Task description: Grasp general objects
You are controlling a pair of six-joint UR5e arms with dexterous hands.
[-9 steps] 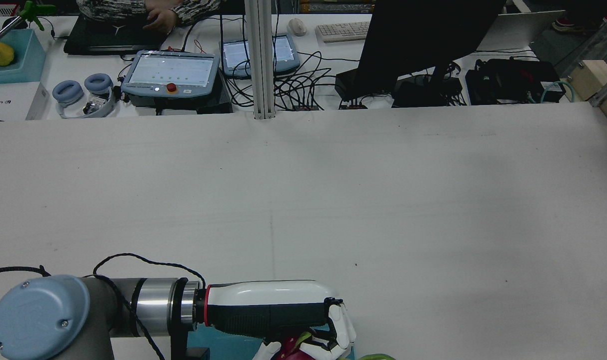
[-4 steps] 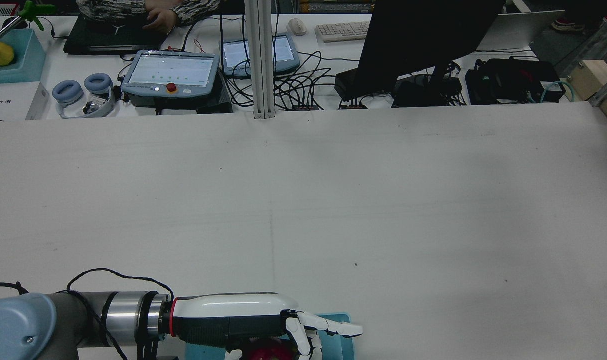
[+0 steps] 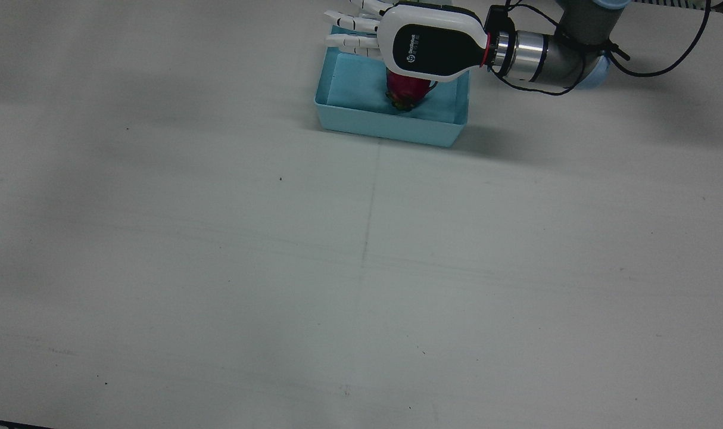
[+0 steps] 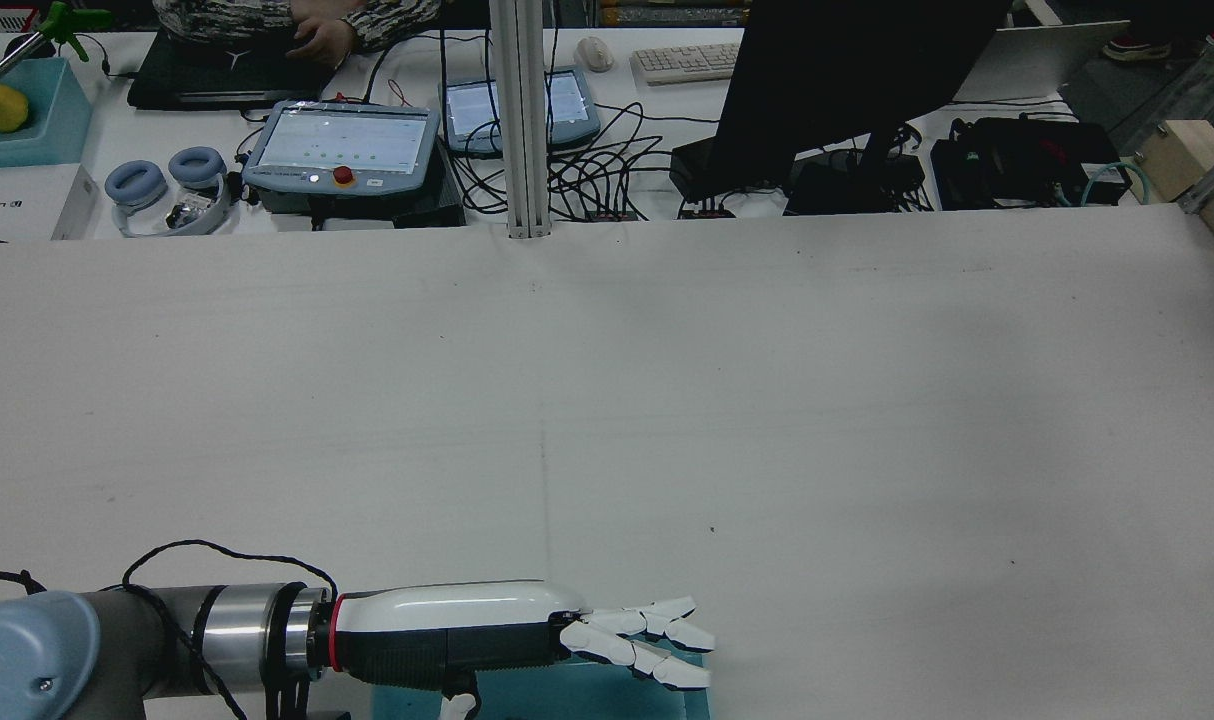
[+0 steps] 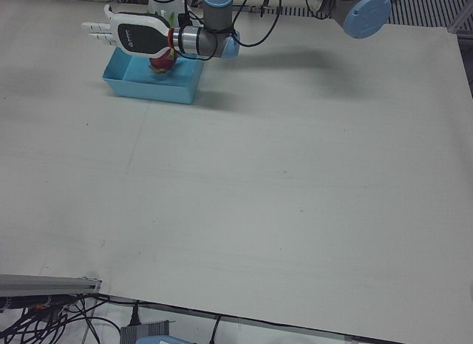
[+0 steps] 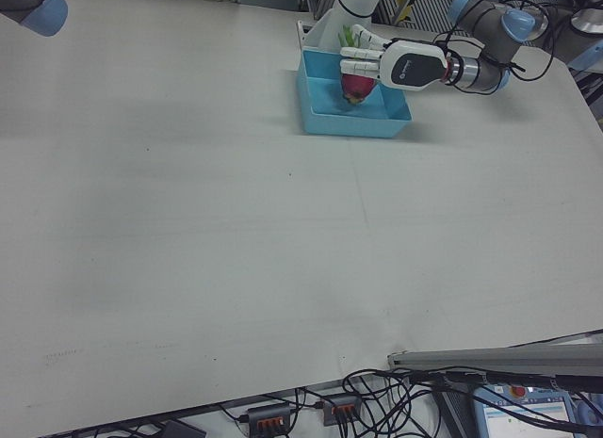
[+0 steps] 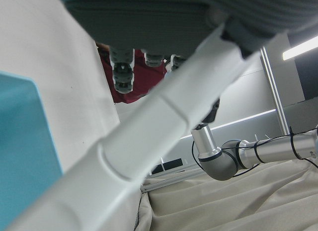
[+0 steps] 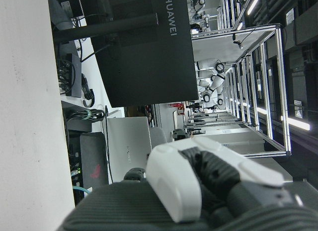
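A red dragon fruit [image 3: 406, 92] lies in a light blue bin [image 3: 391, 128] at the robot's edge of the table. My left hand [image 3: 421, 50] hovers just above the fruit, open, with its fingers [image 3: 352, 33] stretched out flat past the bin's far rim, holding nothing. The right-front view shows the same hand [image 6: 400, 66] over the fruit [image 6: 355, 87]. In the rear view the hand [image 4: 527, 635] hides the fruit and only the bin [image 4: 567, 690] shows. The right hand shows only in the two hand views, too close or too hidden to read its state.
The white table [image 3: 361, 256] stretches wide in front of the bin. Something green [image 6: 349, 33] sits behind the bin by the arm pedestal. The right arm's blue joint [image 6: 38, 9] is at the far corner. Screens, cables and a monitor [image 4: 847, 90] lie beyond the table.
My left hand was curled around the dragon fruit; it has let go, its fingers have straightened out flat, and the arm has drawn back to the left in the rear view.
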